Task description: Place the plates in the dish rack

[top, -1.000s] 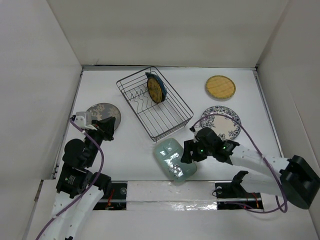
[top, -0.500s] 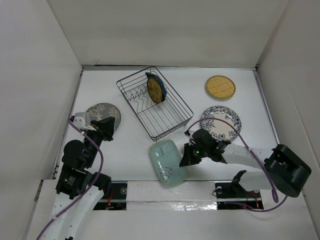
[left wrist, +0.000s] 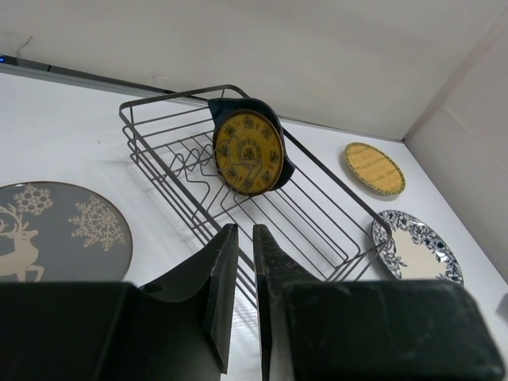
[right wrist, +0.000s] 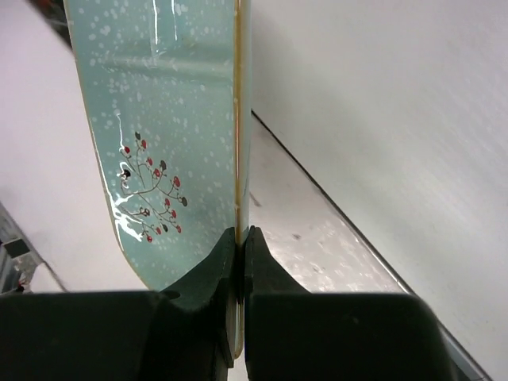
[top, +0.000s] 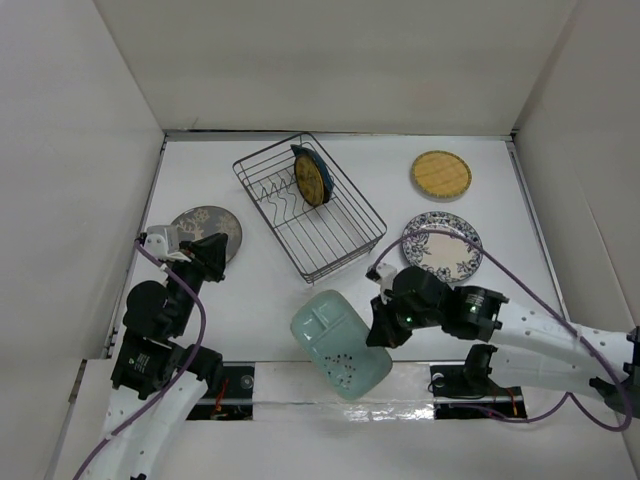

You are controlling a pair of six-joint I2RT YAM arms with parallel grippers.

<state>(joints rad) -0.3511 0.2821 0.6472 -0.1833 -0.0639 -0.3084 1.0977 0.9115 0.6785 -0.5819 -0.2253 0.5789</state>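
Note:
The pale green glass rectangular plate point(top: 338, 342) point(right wrist: 159, 119) hangs tilted above the table's near edge. My right gripper point(top: 378, 325) point(right wrist: 240, 232) is shut on its right rim. The wire dish rack point(top: 330, 240) point(left wrist: 309, 210) stands at the middle back. In it a yellow round plate point(top: 311, 180) point(left wrist: 248, 151) leans upright against a dark blue plate point(top: 302, 153) point(left wrist: 266, 111). My left gripper point(top: 215, 255) point(left wrist: 244, 228) hovers left of the rack beside the grey reindeer plate point(top: 200, 225) point(left wrist: 55, 230). Its jaws stand nearly together with nothing between them.
A second yellow round plate point(top: 440, 174) point(left wrist: 375, 168) lies flat at the back right. The black-and-white patterned plate point(top: 442, 245) point(left wrist: 417, 250) lies flat just beyond my right arm. White walls enclose the table on three sides.
My right gripper closed on the green plate's rim and raised it off the table, tilting it up toward the near edge. The left arm barely moved.

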